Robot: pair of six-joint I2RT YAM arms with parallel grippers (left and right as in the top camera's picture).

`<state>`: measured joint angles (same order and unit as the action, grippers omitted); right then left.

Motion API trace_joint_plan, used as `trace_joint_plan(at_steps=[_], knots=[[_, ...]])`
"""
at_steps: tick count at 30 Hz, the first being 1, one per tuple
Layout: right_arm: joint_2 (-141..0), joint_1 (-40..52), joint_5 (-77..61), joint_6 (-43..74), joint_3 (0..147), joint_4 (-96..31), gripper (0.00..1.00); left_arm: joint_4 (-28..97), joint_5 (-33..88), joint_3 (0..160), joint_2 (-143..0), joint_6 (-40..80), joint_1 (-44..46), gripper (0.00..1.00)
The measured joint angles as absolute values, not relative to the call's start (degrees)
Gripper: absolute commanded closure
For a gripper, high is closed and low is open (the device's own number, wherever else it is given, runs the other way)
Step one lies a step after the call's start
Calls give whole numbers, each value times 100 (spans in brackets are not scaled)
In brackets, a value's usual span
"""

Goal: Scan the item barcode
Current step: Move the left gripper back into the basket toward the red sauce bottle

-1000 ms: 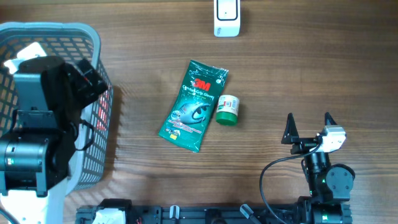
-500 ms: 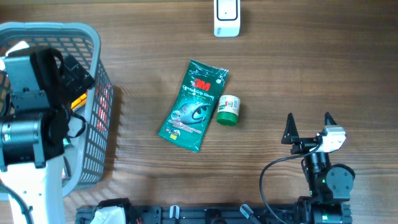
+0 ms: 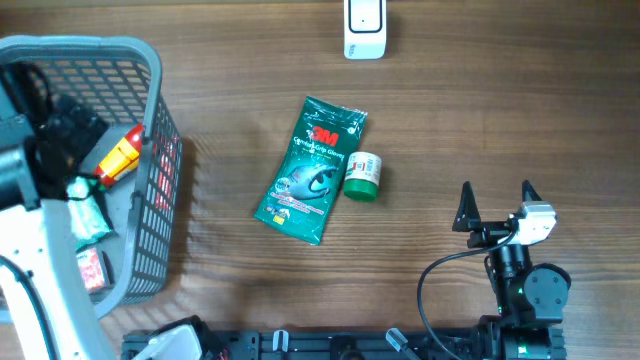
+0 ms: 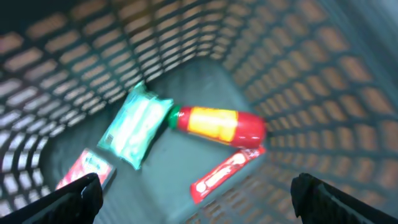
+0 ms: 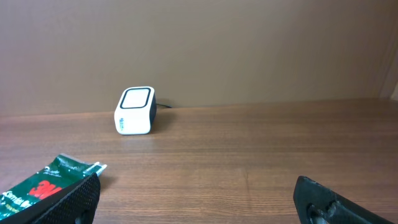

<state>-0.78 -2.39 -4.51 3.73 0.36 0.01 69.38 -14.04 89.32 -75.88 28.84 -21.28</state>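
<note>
The white barcode scanner (image 3: 364,28) stands at the table's far edge, and the right wrist view shows the scanner (image 5: 134,110) ahead and to the left. On the table lie a green 3M packet (image 3: 310,168) and a small green-capped jar (image 3: 363,177) touching its right side. My left gripper (image 4: 199,200) is open above the inside of the grey basket (image 3: 152,62), holding nothing. Below it lie a red and yellow bottle (image 4: 217,124), a green pack (image 4: 134,130), a red box (image 4: 87,171) and a red sachet (image 4: 227,174). My right gripper (image 3: 497,200) stands open and empty at the near right.
The basket's mesh walls (image 4: 323,112) close in around the left gripper. The left arm's white link (image 3: 25,240) crosses the basket's near left side. A black cable (image 3: 430,280) loops beside the right arm's base. Bare wood lies between the right gripper (image 5: 199,199) and the scanner.
The left arm has drawn back toward the left edge, uncovering the bottle, green pack and red box in the basket. The right arm and the table items have not moved.
</note>
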Motion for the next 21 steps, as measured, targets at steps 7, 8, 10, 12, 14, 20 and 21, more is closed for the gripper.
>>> trace_joint_plan(at_steps=[7, 8, 10, 12, 14, 20, 21], knots=[[-78, -239, -451, 375, 36, 1, 0, 7098, -801, 8932, -8353, 4366, -2821, 0], [-78, -239, -449, 375, 36, 1, 0, 7100, -744, 8932, -8490, 4731, -2825, 0], [-78, -239, -451, 373, 36, 3, 0, 7098, -600, 8932, -8744, 5356, -2823, 0], [-78, -239, -451, 373, 36, 1, 0, 7074, -423, 8932, -9019, 5929, -2801, 0], [-78, -239, -449, 373, 36, 1, 1, 7043, -263, 8932, -9297, 6396, -2759, 0], [-78, -239, -451, 373, 36, 1, 0, 6827, 126, 8932, -10162, 7509, -2493, 0], [-78, -239, -451, 373, 36, 1, 0, 6805, 169, 8932, -10280, 7653, -2460, 0]])
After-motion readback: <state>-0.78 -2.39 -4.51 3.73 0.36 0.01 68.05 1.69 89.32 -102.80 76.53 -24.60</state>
